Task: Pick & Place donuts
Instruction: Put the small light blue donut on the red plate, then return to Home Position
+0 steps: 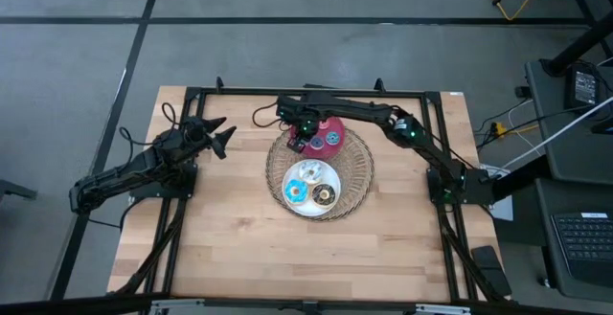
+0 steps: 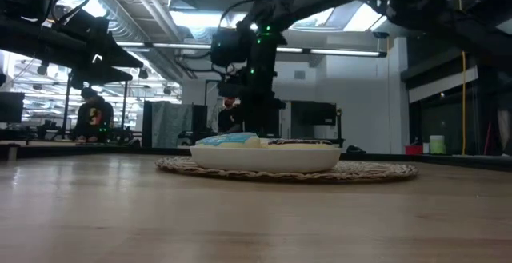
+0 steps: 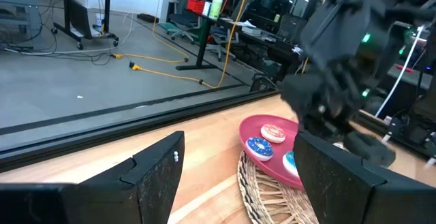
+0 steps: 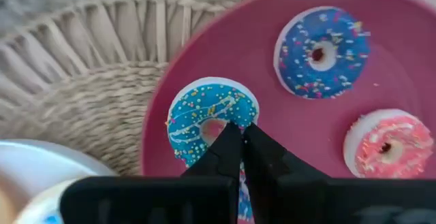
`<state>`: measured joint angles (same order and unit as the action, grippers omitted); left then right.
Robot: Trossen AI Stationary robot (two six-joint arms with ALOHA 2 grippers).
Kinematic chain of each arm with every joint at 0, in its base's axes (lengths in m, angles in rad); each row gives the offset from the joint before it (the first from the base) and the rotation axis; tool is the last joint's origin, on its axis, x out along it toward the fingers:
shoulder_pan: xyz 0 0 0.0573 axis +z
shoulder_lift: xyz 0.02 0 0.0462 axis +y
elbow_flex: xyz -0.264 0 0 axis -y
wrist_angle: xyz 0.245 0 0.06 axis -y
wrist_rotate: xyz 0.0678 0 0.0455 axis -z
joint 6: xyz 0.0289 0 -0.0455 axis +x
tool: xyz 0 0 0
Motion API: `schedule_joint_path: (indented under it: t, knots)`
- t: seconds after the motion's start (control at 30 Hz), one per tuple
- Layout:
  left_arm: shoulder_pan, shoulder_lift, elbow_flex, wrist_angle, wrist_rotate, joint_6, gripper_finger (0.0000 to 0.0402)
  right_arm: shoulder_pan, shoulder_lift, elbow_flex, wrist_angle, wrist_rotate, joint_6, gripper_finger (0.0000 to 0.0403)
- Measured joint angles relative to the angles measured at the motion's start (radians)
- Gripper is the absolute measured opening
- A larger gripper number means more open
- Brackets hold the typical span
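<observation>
The right gripper (image 4: 238,139) hangs over the red plate (image 4: 422,60) with its fingers pressed together, their tips right at the hole of the turquoise sprinkled donut (image 4: 204,112). Whether the tips touch the icing or anything is pinched I cannot tell. That donut sits at the plate's edge nearest the white plate (image 1: 308,203). A blue donut (image 4: 321,50) and a pink donut (image 4: 388,142) also lie on the red plate, well clear of the fingers.

The ring lies flat and has no long axis, so the move likely turns on a finger through the hole. Both plates rest on the wicker tray (image 1: 356,167).

The left gripper (image 1: 213,135) waits open, well to the side of the red plate — the right arm is plainly nearer.
</observation>
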<state>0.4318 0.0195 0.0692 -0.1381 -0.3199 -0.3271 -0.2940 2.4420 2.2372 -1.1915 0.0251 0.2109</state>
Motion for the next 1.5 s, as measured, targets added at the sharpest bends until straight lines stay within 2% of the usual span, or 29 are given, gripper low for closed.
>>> schedule_joint_path:
  t: [0.2, 0.37, 0.5, 0.73, 1.03, 1.23, 1.37, 1.5]
  knots:
    - [0.000, 0.000, 0.000, 0.000, 0.000, 0.000, 0.0267, -0.002, 0.027, 0.000, 0.004, 0.003, -0.041, 0.0016]
    - [0.000, 0.000, 0.000, 0.000, 0.000, 0.000, 0.0267, -0.004, 0.029, 0.000, 0.006, 0.059, -0.085, 0.0036]
    - [0.000, 0.000, 0.000, 0.000, 0.000, 0.000, 0.0267, -0.004, 0.029, 0.000, 0.003, 0.061, -0.089, 0.0069]
    - [0.000, 0.000, 0.000, 0.000, 0.000, 0.000, 0.0267, -0.004, 0.029, 0.000, 0.001, 0.062, -0.089, 0.0150]
    - [0.000, 0.000, 0.000, 0.000, 0.000, 0.000, 0.0267, -0.004, -0.013, 0.000, -0.020, 0.215, -0.058, 0.0244]
    - [0.000, 0.000, 0.000, 0.000, 0.000, 0.000, 0.0267, -0.004, -0.085, 0.000, -0.016, 0.227, -0.025, 0.0282]
    - [0.000, 0.000, 0.000, 0.000, -0.001, 0.000, 0.0267, -0.001, -0.123, -0.005, -0.012, 0.197, 0.034, 0.0298]
    - [0.000, 0.000, 0.000, 0.000, -0.001, 0.000, 0.0267, 0.004, -0.203, -0.117, 0.067, 0.159, 0.054, 0.0308]
